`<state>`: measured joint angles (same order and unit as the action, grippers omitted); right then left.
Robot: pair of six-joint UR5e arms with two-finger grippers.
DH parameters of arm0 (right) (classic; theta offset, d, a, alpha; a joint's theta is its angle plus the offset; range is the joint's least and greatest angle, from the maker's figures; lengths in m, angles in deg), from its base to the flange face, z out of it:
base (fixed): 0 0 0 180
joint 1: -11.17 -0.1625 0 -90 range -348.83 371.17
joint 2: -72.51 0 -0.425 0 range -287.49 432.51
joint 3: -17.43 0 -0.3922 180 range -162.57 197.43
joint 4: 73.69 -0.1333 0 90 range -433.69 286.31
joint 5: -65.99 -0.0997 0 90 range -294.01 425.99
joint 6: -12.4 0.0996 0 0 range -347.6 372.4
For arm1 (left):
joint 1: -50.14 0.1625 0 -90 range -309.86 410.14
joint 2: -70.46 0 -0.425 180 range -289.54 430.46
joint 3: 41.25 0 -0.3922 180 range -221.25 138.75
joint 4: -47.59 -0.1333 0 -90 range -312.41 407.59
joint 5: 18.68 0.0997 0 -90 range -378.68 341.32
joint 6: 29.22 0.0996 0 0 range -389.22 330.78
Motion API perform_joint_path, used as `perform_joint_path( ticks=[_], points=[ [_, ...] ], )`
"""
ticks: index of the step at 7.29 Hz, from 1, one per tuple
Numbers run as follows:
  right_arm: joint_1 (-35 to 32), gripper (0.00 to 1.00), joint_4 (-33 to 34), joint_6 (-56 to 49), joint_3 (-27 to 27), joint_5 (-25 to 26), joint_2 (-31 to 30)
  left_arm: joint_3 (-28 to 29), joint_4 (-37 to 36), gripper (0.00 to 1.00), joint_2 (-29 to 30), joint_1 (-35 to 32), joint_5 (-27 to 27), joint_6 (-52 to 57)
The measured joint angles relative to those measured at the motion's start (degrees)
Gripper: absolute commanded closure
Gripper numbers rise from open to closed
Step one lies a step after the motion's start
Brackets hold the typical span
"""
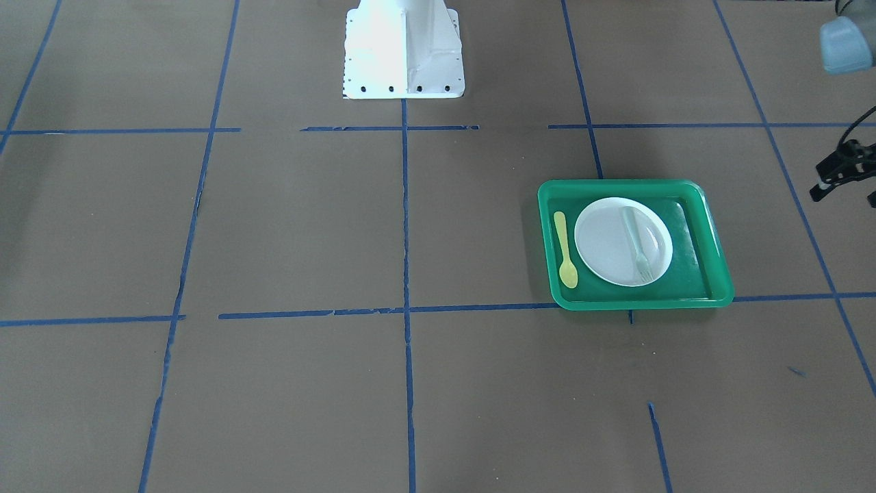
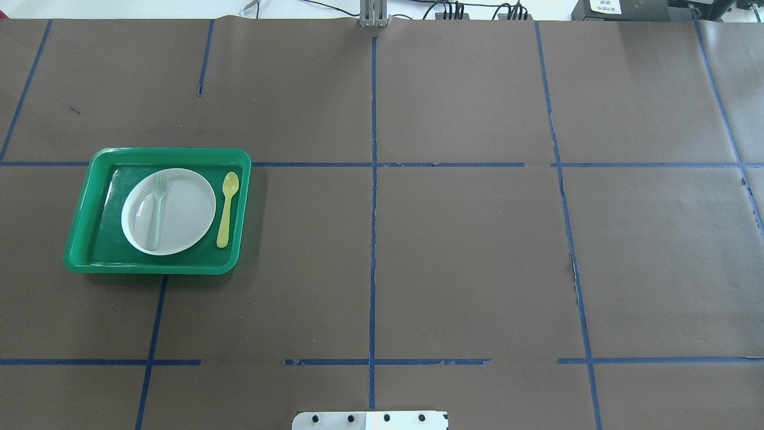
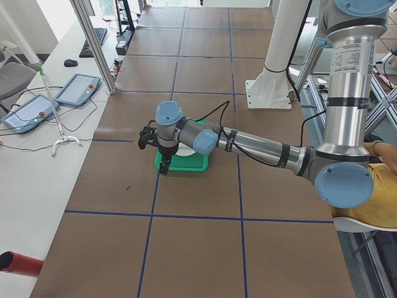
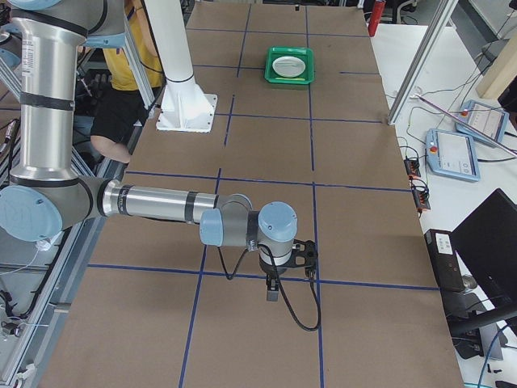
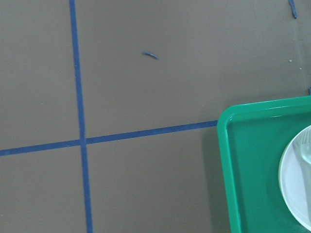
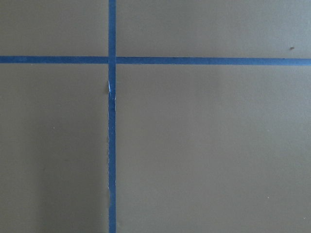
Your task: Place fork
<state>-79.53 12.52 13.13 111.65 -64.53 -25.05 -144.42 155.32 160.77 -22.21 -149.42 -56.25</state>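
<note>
The pale grey-green fork (image 1: 636, 243) lies on the white plate (image 1: 606, 239) in the green tray (image 1: 616, 185), tines toward the operators' side. It also shows in the overhead view (image 2: 156, 209) and at the left wrist view's right edge (image 5: 306, 148). My left gripper (image 3: 164, 166) hangs over the tray's outer end, apart from the fork; it is open. My right gripper (image 4: 272, 293) hangs over bare table far from the tray (image 4: 289, 65); it is open.
A yellow plastic spoon (image 2: 227, 209) lies in the tray beside the plate, on the side toward the table's middle. The white robot base (image 1: 404, 48) stands at the table's near edge. Blue tape lines (image 2: 373, 179) divide the brown table.
</note>
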Motion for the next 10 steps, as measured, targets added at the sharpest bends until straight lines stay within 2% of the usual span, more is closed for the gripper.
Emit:
perform_joint_path(
  ticks=[2,5,8,10],
  points=[
    [0.0,0.0,0.0,0.0,0.0,0.0,0.0,1.0,7.8,0.05,2.3,9.8,4.8,-13.6],
    [0.0,0.0,0.0,0.1,0.0,0.0,0.0,4.6,9.4,0.36,7.0,20.3,10.9,-24.0],
    [0.0,0.0,0.0,0.1,0.0,0.0,0.0,6.9,9.4,0.36,8.3,24.3,12.0,-25.8],
    [0.0,0.0,0.0,0.0,0.0,0.0,0.0,8.2,9.4,0.46,9.3,26.0,12.1,-26.9]
  ],
)
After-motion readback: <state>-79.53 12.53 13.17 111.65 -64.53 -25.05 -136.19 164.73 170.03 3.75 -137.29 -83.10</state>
